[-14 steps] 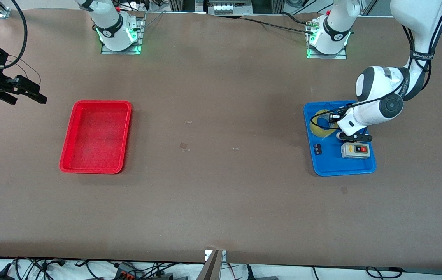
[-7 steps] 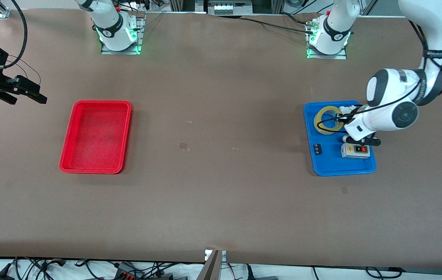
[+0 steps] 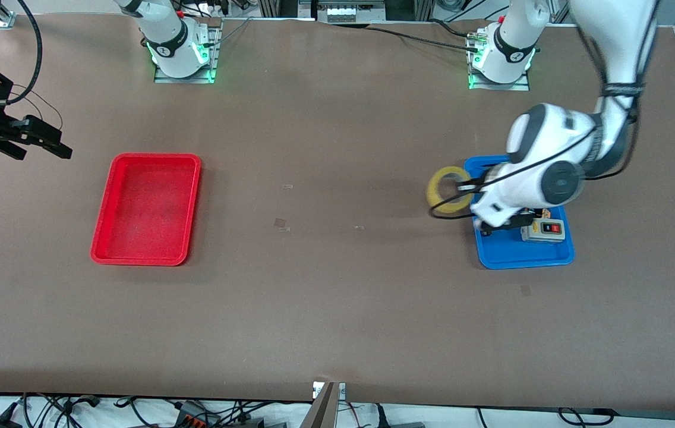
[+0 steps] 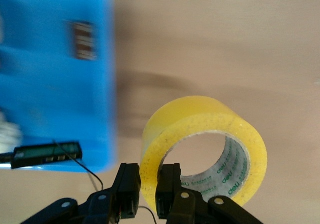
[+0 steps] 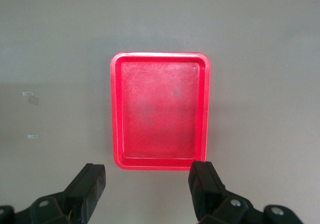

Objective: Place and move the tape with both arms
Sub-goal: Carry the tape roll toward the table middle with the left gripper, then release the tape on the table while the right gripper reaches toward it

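The tape (image 3: pixel 448 189), a translucent yellow roll, hangs in the air over the edge of the blue tray (image 3: pixel 521 257) that faces the table's middle. My left gripper (image 3: pixel 467 189) is shut on the roll's wall, one finger inside the hole and one outside. In the left wrist view the tape (image 4: pixel 200 115) is held flat, its wall between my left gripper's (image 4: pixel 148 178) black fingers, with bare table under it. My right gripper (image 3: pixel 46 141) is open and empty, and waits over the table at the right arm's end; the right wrist view shows it (image 5: pixel 147 181) apart from the red tray.
A red tray (image 3: pixel 156 157) lies empty toward the right arm's end, also in the right wrist view (image 5: pixel 160 55). The blue tray (image 4: pixel 60 99) holds a white-grey switch box (image 3: pixel 543 230) and a small black part (image 4: pixel 84 39).
My left gripper has lifted the tape out of the blue tray and carried it past the tray's edge toward the table's middle. The right arm has not moved.
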{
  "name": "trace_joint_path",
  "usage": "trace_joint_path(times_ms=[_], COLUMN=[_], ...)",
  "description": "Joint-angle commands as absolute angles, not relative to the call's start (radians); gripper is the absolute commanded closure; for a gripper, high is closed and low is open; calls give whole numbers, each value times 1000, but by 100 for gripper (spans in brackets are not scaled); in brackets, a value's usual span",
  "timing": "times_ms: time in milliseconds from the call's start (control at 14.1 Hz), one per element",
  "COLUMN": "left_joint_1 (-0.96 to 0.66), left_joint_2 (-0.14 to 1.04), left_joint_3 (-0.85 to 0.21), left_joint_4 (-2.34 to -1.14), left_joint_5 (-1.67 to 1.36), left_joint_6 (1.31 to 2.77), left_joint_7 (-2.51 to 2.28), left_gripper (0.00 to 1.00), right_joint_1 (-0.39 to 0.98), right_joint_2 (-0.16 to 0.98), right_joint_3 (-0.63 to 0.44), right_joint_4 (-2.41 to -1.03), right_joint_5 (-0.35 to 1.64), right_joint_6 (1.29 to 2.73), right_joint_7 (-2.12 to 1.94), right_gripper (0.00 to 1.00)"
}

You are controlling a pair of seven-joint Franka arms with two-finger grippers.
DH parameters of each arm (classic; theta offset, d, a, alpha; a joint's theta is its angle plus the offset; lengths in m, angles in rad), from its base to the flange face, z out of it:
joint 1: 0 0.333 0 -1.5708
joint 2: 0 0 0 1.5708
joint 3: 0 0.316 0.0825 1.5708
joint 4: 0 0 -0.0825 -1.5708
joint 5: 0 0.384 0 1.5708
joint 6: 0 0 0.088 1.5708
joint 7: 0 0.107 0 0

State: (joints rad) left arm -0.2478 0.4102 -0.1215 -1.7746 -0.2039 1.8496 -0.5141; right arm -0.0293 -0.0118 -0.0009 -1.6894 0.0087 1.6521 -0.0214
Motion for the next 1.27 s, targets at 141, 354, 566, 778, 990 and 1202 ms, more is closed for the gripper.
trace_joint_path(times_ms=[141, 354, 566, 778, 990, 1202], left_joint_1=[-467, -569, -585, -578, -513, -390], left_joint_2=[744, 799, 811, 770, 678, 574], left_joint_3=[-115, -115, -115, -103, -84, -86], left_joint_4=[-1375, -1361, -1362, -1365, -1367, -1391], left_joint_5=[-270, -270, -259, -253, -207, -178], left_joint_6=[1863, 2072, 2131, 2100, 1926, 1752], left_joint_7=[-858, -984, -1003, -1015, -987, -852], left_gripper=[100, 100, 36, 0, 0, 0], right_joint_1=[-28, -25, -26, -31, -31, -28], right_joint_2=[-20, -21, -17, -11, -9, 6], right_joint_3=[-2, -2, -2, -2, -2, -2], right_joint_4=[-1690, -1690, -1689, -1690, -1689, -1686], right_joint_5=[0, -2, 6, 6, 2, -3], right_joint_6=[1652, 1652, 1649, 1638, 1643, 1649], right_joint_7=[-25, -25, -23, -21, -21, -23], right_gripper=[0, 0, 0, 0, 0, 0])
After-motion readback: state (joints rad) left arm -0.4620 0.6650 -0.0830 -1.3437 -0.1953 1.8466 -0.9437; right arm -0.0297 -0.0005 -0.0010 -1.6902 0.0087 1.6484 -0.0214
